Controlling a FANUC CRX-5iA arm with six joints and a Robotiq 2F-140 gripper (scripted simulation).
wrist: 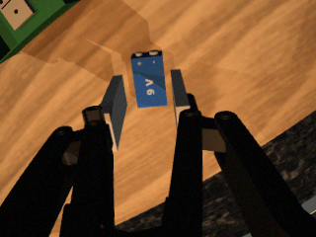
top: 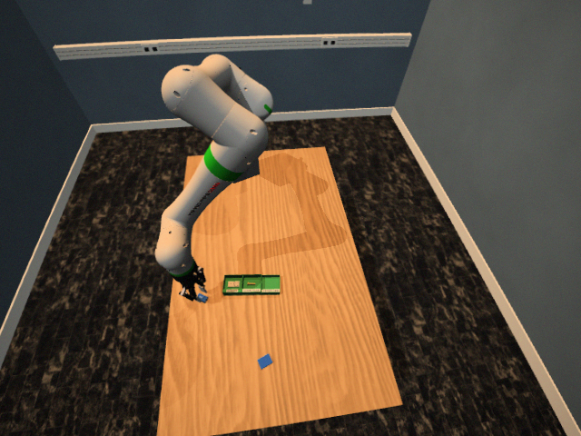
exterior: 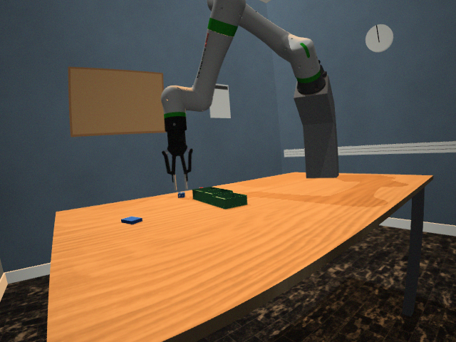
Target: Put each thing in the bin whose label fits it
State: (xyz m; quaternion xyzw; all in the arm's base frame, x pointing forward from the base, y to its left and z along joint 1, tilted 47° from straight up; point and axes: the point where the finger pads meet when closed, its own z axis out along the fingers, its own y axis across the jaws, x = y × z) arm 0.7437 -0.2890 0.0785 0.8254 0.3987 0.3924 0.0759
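A small blue battery (top: 202,297) (exterior: 181,194) (wrist: 148,79) marked "9V" lies flat on the wooden table near its left edge. My gripper (top: 192,292) (exterior: 180,187) (wrist: 148,87) hangs just above it, pointing straight down. The fingers are partly open and stand one on each side of the battery without touching it. A green row of three labelled bins (top: 273,284) (exterior: 235,201) stands just to the right.
A flat blue square (top: 265,361) (exterior: 131,219) lies alone toward the front of the table. A tiny red thing (exterior: 200,187) shows behind the bins. The table's left edge and the dark floor (wrist: 283,152) are close to the gripper.
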